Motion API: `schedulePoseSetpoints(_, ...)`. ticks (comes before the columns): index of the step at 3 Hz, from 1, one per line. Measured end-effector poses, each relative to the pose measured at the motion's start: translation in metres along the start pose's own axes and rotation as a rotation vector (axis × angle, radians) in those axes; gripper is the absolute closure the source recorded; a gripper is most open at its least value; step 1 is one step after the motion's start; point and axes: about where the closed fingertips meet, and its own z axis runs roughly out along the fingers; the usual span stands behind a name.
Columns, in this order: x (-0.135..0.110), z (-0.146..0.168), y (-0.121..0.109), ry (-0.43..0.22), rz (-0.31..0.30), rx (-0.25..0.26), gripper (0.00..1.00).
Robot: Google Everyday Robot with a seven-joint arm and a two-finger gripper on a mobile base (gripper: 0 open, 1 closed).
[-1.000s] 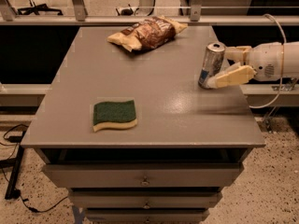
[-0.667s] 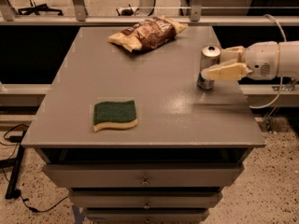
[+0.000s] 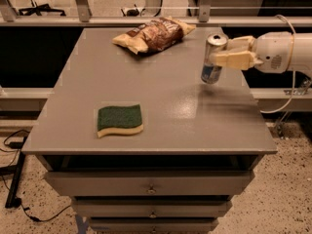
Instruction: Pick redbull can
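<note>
The redbull can (image 3: 211,73) is a slim silver can with blue panels and a pull-tab top. It is at the right side of the grey table (image 3: 161,111), tilted a little and held just above the surface. My gripper (image 3: 218,57) reaches in from the right on a white arm. Its cream fingers (image 3: 233,58) are shut around the can's middle.
A green and yellow sponge (image 3: 120,120) lies near the table's front left. A brown chip bag (image 3: 153,33) lies at the back centre. Drawers sit below the table's front edge. A rail runs behind the table, and a cable hangs at the right.
My gripper has closed on the can and raised it off the table, moving slightly up and back. The sponge and chip bag have not moved.
</note>
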Motion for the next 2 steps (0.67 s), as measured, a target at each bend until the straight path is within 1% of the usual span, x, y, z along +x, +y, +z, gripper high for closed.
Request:
schedulePoseSetpoints(1, -0.0294, -0.0151, -0.0121, -0.061, -0.02, 0.026, 1.0)
schedulePoseSetpoints(2, -0.0294, -0.0151, -0.0121, -0.061, -0.02, 0.026, 1.0)
